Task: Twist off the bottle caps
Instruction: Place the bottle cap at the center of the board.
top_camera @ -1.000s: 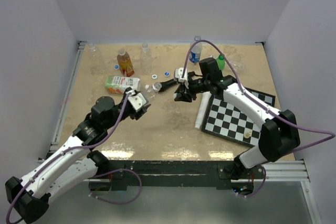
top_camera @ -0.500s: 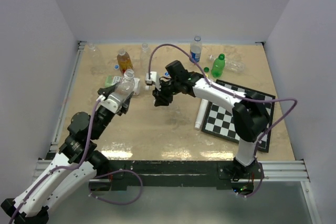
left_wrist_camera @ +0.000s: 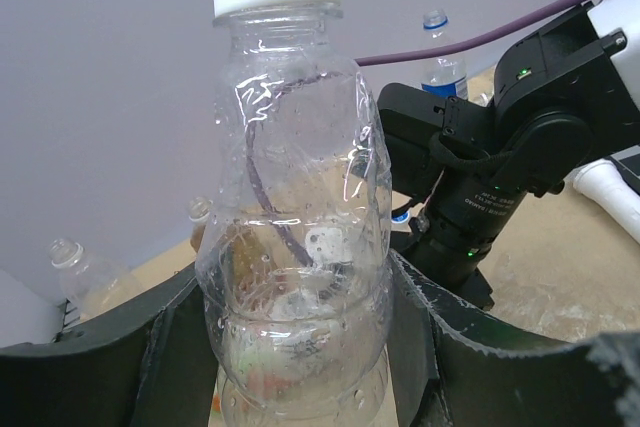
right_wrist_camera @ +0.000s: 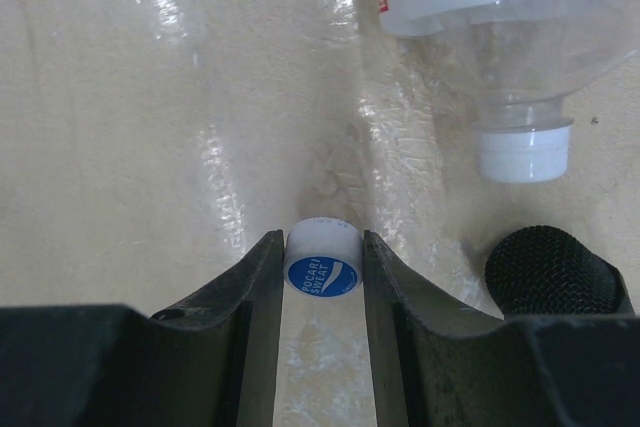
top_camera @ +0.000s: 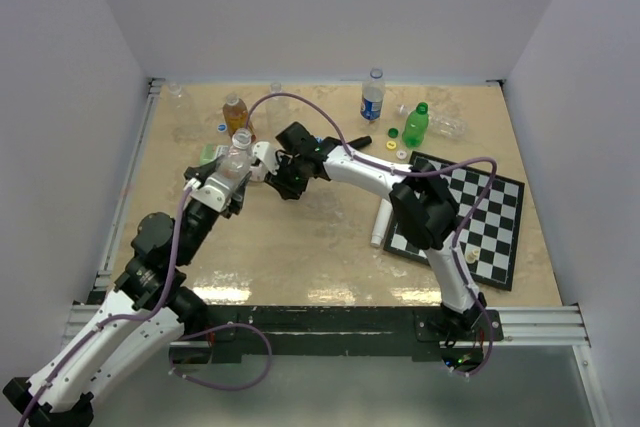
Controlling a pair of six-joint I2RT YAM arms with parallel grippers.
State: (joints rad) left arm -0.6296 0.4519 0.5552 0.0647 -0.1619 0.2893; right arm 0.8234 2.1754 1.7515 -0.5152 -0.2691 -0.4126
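Now left gripper (left_wrist_camera: 300,352) clamps 1 clear bottle (left_wrist_camera: 295,197); right gripper (right_wrist_camera: 323,247) pinches a cap (right_wrist_camera: 323,272), which a slack grip could drop.

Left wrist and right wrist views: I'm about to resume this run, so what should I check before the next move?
1. Grip on the clear bottle by the left end effector, upright: ok.
2. Pinch on the white cap by the right end effector: ok.
3. Held bottle's mouth bare: cannot tell, top cropped.
4. Gap between white cap and the lying bottle, microphone: ok.
5. Every cap off: not ok; lying bottle's cap still on.
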